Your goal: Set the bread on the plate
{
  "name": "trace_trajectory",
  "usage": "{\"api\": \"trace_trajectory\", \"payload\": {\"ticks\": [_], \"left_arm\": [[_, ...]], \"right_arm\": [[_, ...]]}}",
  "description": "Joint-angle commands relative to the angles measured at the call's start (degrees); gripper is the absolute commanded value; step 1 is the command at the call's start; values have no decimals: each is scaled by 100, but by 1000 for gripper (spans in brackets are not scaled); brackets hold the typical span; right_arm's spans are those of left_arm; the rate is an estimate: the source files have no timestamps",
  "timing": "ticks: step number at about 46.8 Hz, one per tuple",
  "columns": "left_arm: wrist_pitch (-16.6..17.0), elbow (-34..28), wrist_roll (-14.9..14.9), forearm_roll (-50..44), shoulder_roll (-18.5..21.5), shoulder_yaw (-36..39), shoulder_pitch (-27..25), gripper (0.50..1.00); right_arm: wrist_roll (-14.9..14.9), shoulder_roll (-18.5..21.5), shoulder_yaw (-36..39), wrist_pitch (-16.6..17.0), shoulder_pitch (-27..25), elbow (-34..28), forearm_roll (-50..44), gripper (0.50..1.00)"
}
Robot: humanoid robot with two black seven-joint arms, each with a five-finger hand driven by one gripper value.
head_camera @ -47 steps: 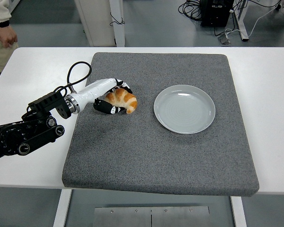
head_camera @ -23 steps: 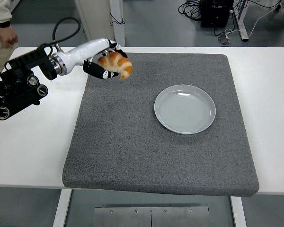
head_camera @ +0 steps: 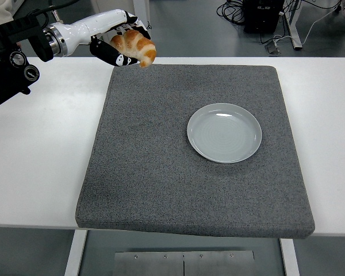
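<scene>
The left hand is clamped around the bread, a golden croissant-shaped roll, its dark fingers curled under and behind the roll while one browned tip pokes out free toward the right. Hand and bread hang high in the air above the far left corner of the grey mat, well apart from the plate, which sits empty on the mat's right half. The mat lies on the white counter. The right arm is not in view. The carry across to the plate is not yet made, and that is where trouble seems most likely: the roll looks cradled more than pinched, with much of its body outside the fingers, so a quick sideways swing or a tilt of the wrist could let it roll out and fall onto the mat short of the plate. Releasing from this height could also make it bounce or tumble off the shallow rim, so a lower approach looks wise.
</scene>
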Motion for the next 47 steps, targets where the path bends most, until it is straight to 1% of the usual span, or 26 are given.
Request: {"api": "trace_trajectory", "payload": {"ticks": [1, 9, 20, 30, 37, 47], "left_arm": [[-15, -2, 0, -8, -35, 3, -77, 500], [-15, -2, 0, -26, -184, 3, -218, 500], [-6, 59, 0, 88, -869, 64, -402, 500], [11, 94, 0, 89, -1396, 424, -604, 500], [46, 384, 9, 211, -1748, 504, -657, 500], [108, 595, 35, 343, -2232, 521, -649, 500]], "right_arm": [[-2, 0, 0, 0, 0, -5, 0, 1000], [-2, 0, 0, 0, 0, -5, 0, 1000], [-2, 0, 0, 0, 0, 3, 0, 1000], [6, 0, 0, 0, 0, 3, 0, 1000], [-2, 0, 0, 0, 0, -5, 0, 1000], [-2, 0, 0, 0, 0, 3, 0, 1000]]}}
